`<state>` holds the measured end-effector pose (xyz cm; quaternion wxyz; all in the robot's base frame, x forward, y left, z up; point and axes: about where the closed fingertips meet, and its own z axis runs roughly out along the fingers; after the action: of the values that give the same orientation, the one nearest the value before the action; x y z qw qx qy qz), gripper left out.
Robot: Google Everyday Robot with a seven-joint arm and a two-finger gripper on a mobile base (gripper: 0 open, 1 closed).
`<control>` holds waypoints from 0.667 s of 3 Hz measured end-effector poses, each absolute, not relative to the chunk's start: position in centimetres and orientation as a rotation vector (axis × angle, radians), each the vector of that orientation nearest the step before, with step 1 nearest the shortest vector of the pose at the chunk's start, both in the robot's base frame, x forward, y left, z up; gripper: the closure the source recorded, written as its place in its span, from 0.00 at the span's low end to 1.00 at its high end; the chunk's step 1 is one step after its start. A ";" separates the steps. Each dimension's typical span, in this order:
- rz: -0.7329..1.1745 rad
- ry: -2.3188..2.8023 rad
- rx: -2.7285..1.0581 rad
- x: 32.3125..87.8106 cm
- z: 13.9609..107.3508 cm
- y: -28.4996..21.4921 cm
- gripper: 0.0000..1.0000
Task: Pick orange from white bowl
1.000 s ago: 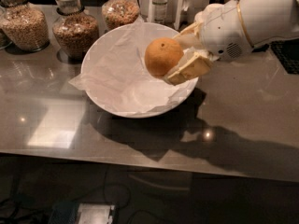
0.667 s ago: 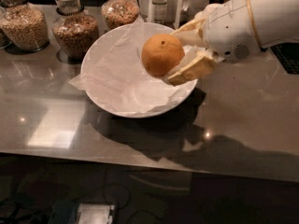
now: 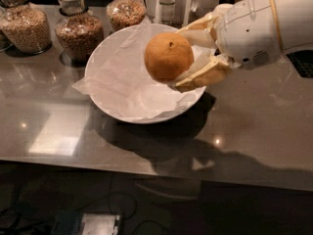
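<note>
The orange (image 3: 168, 56), round with dimpled skin and a small dark stem dimple, is held above the right side of the white bowl (image 3: 105, 102), which is lined with crinkled white paper. My gripper (image 3: 188, 58) comes in from the right on a white arm and is shut on the orange, one cream finger (image 3: 195, 33) above and behind it and one below. The orange hangs clear of the paper lining.
Three glass jars of grains (image 3: 78, 31) stand behind the bowl at the back left, with a bottle (image 3: 167, 4) at the back centre. The bowl sits on a glossy grey counter (image 3: 254, 131), whose front edge runs along the lower part of the view.
The gripper has lifted the orange upward and slightly left, higher above the bowl. The bowl and jars have not moved.
</note>
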<state>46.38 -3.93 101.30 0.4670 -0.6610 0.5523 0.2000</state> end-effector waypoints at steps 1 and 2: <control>0.513 1.290 -1.615 44.0 102.5 -3.1 1.00; 0.498 1.202 -1.578 40.4 104.4 -2.2 1.00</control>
<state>40.36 -2.17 104.45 0.5211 -0.6584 0.5017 0.2078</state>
